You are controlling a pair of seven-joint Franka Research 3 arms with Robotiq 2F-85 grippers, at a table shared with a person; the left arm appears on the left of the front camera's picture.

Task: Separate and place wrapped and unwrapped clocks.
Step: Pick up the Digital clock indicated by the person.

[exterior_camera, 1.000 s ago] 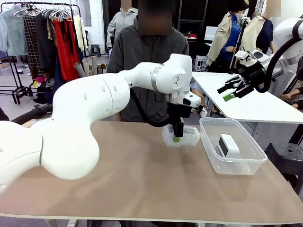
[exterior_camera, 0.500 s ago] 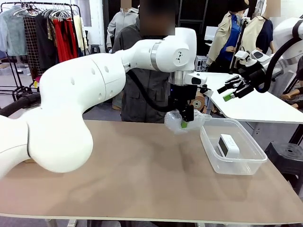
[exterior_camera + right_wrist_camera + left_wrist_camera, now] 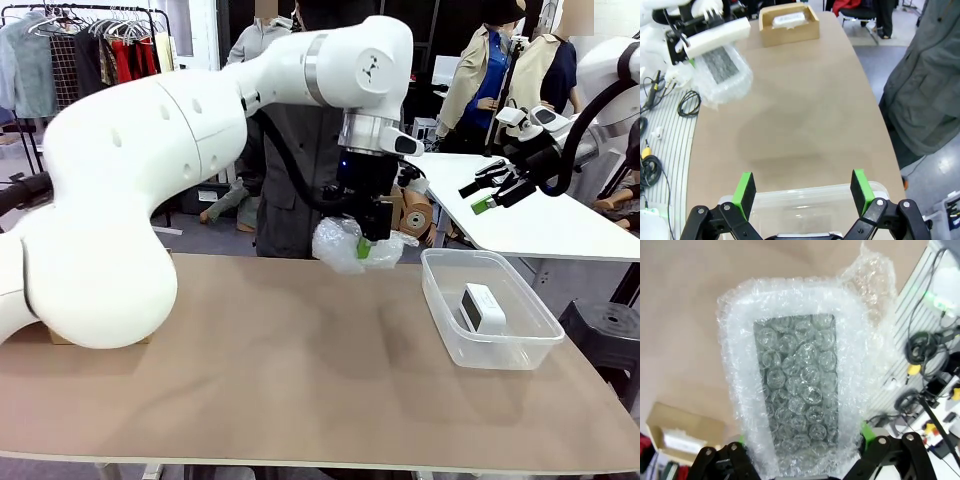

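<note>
Cardboard box (image 3: 789,22) with a white item inside sits at the worktop's (image 3: 300,370) left edge. Left hand (image 3: 370,245) clamps a bubble-wrapped clock (image 3: 345,243), lifted clear above the worktop near the far edge, about mid-width; left wrist view shows its grey face under the bubbles (image 3: 800,405), green pads (image 3: 867,432) pressed on both sides. Clear plastic tub (image 3: 520,345) sits at the right edge, holding the bare white clock (image 3: 484,307). Right hand (image 3: 490,195) hovers high over the tub, fingers spread wide, holding nothing.
</note>
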